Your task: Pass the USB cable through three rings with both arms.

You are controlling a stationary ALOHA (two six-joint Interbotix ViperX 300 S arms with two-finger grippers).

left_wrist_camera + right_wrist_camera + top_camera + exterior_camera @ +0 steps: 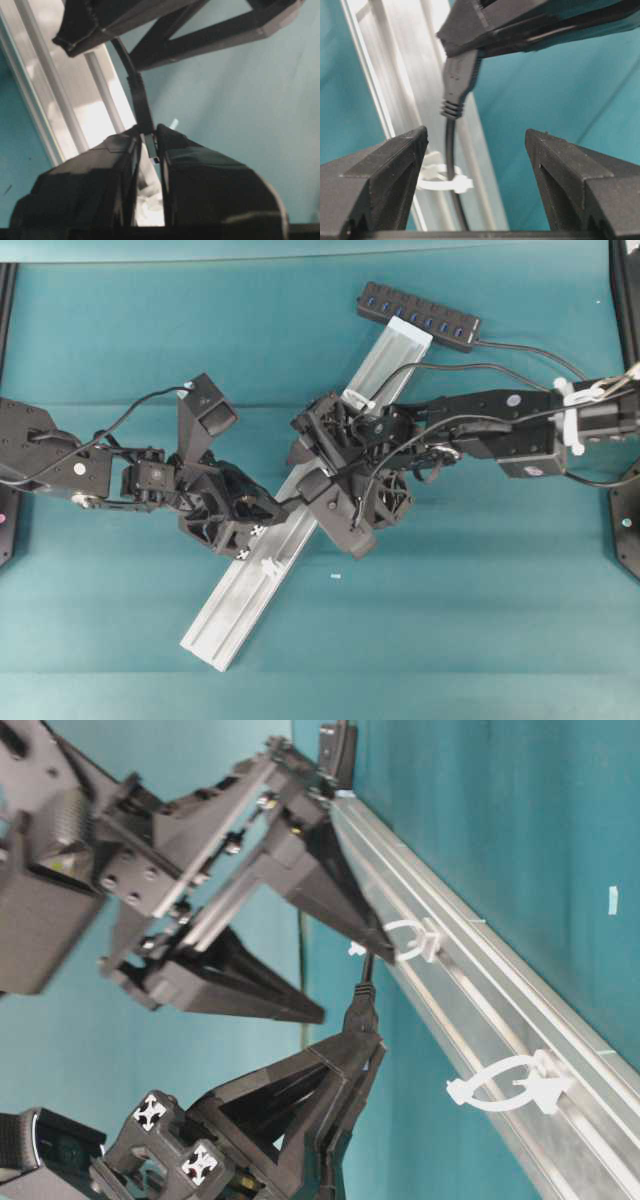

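The USB cable [450, 145] runs through one whitish ring [440, 181] on the aluminium rail [400, 65]. Its dark plug [460, 80] hangs just past that ring. My left gripper [150, 130], the one with white x marks, is shut on the plug's tip. In the table-level view the plug [362, 1005] sits between the threaded ring [412, 940] and another ring [510, 1088], which has nothing in it. My right gripper [476, 137] stands open astride the cable near the threaded ring, touching nothing. From overhead, two rings [358, 398] [270, 566] show; both grippers hide the middle of the rail.
The rail [250, 600] lies diagonally on the teal table. A black multi-port hub [420, 315] with blue sockets rests at its far end. Thin black cords loop from the hub towards the right arm [520, 425]. A small white scrap [335, 576] lies beside the rail.
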